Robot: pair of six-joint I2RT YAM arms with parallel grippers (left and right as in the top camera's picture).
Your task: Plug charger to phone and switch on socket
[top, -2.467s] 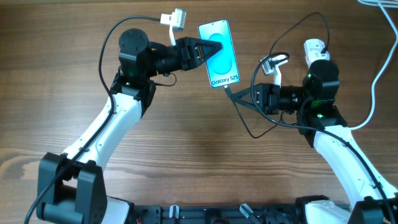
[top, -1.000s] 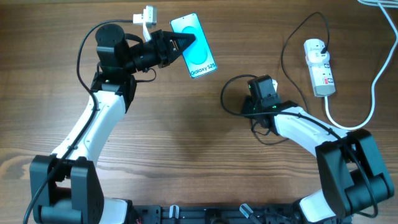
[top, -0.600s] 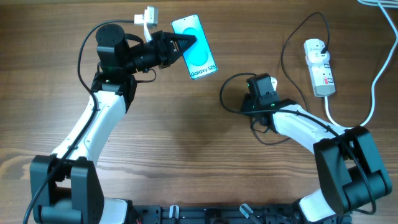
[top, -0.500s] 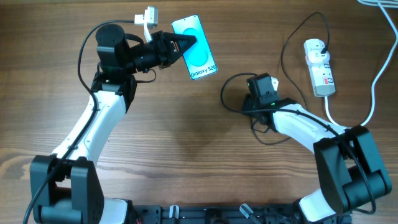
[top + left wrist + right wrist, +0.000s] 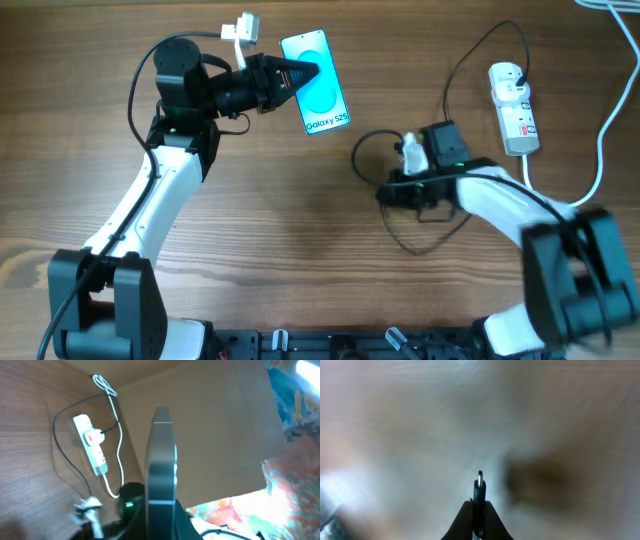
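From where I stand, the left hand [image 5: 302,76] is clamped on the phone [image 5: 322,88] and holds it up off the tabletop [image 5: 300,230] toward the far side. The screen faces up and the lettered end points at the right arm. The left wrist view shows the phone edge-on between the fingers, so the grip looks firm. The right hand [image 5: 478,506] is closed on the charger [image 5: 479,481], pinching it just behind its small dark tip, which pokes out past the fingertips. That view is blurred, so I can't judge the tip's angle. The two hands are well apart.

To plug in cleanly, I'd bring the tip level with the phone's lettered end, in line with its long side, and then push straight in, not at a slant. The left hand should brace against that push. The slack looping beside the right arm shouldn't snag. The socket [image 5: 513,112] lies far right, and its switch comes afterwards
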